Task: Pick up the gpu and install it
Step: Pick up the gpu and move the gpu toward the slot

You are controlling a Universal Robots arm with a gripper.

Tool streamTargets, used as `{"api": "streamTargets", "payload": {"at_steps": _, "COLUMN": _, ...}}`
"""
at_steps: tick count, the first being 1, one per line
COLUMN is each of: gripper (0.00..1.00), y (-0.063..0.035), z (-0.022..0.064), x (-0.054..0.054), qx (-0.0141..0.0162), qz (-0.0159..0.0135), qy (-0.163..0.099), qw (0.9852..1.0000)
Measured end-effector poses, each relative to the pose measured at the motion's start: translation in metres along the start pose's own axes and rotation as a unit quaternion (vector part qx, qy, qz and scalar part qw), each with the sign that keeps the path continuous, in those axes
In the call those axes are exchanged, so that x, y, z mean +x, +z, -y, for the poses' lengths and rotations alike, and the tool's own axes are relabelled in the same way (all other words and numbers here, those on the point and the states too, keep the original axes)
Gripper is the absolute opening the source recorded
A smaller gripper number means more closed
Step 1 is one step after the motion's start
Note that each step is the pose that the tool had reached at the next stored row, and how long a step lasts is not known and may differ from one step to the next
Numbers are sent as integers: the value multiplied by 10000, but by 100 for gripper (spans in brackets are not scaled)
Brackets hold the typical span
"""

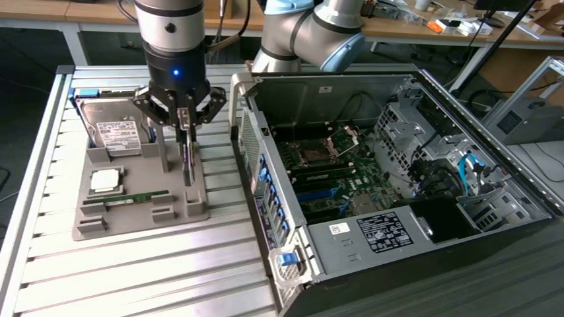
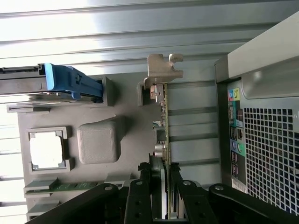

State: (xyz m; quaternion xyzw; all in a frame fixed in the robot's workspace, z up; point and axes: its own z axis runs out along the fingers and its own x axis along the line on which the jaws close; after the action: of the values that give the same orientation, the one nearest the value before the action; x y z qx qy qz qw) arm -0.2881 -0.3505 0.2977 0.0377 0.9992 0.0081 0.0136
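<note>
- Nearest to me, the slatted table (image 1: 132,277) carries a grey holder (image 1: 132,221). A narrow green RAM stick (image 1: 132,197) and a processor chip (image 1: 105,179) lie in its pockets.
- A little farther, the gpu (image 1: 187,162) hangs upright from the gripper, clear of its slot in the holder.
- The end effector (image 1: 184,129) is above it, with fingers closed onto both faces of the card. The card has left the slot.
- I think the lift should go on straight up and slowly, keeping the card vertical. Then it will not twist in the grip.
- Farther, the hard drive (image 1: 115,129) sits at the holder's far end. The open computer case (image 1: 249,132) stands just beside, at the exterior view's right.
</note>
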Motion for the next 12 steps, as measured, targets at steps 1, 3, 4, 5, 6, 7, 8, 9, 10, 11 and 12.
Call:
{"api": "streamTargets", "payload": {"at_steps": 1, "gripper": 27, "y": -4, "z": 0, "x": 0, "qx": 0, "qz": 0, "qy": 0, "qw": 10000}}
{"api": "streamTargets", "payload": {"at_steps": 3, "gripper": 27, "y": -9, "z": 0, "x": 0, "qx": 0, "qz": 0, "qy": 0, "qw": 10000}}
{"api": "streamTargets", "payload": {"at_steps": 4, "gripper": 27, "y": -13, "z": 0, "x": 0, "qx": 0, "qz": 0, "qy": 0, "qw": 10000}}
{"api": "streamTargets", "payload": {"at_steps": 5, "gripper": 27, "y": -16, "z": 0, "x": 0, "qx": 0, "qz": 0, "qy": 0, "qw": 10000}}
{"api": "streamTargets", "payload": {"at_steps": 6, "gripper": 27, "y": -19, "z": 0, "x": -1, "qx": 0, "qz": 0, "qy": 0, "qw": 10000}}
{"api": "streamTargets", "payload": {"at_steps": 7, "gripper": 27, "y": -22, "z": 0, "x": -1, "qx": 0, "qz": 0, "qy": 0, "qw": 10000}}
{"api": "streamTargets", "payload": {"at_steps": 8, "gripper": 27, "y": -24, "z": -1, "x": -1, "qx": 0, "qz": 0, "qy": 0, "qw": 10000}}
{"api": "streamTargets", "payload": {"at_steps": 9, "gripper": 27, "y": -27, "z": 0, "x": -1, "qx": 0, "qz": 0, "qy": 0, "qw": 10000}}
{"api": "streamTargets", "payload": {"at_steps": 10, "gripper": 27, "y": -29, "z": 0, "x": -1, "qx": 0, "qz": 0, "qy": 0, "qw": 10000}}
{"api": "streamTargets", "payload": {"at_steps": 11, "gripper": 27, "y": -31, "z": -1, "x": -1, "qx": 0, "qz": 1, "qy": 0, "qw": 10000}}
{"api": "streamTargets", "payload": {"at_steps": 12, "gripper": 27, "y": -33, "z": -1, "x": -1, "qx": -1, "qz": 0, "qy": 0, "qw": 10000}}
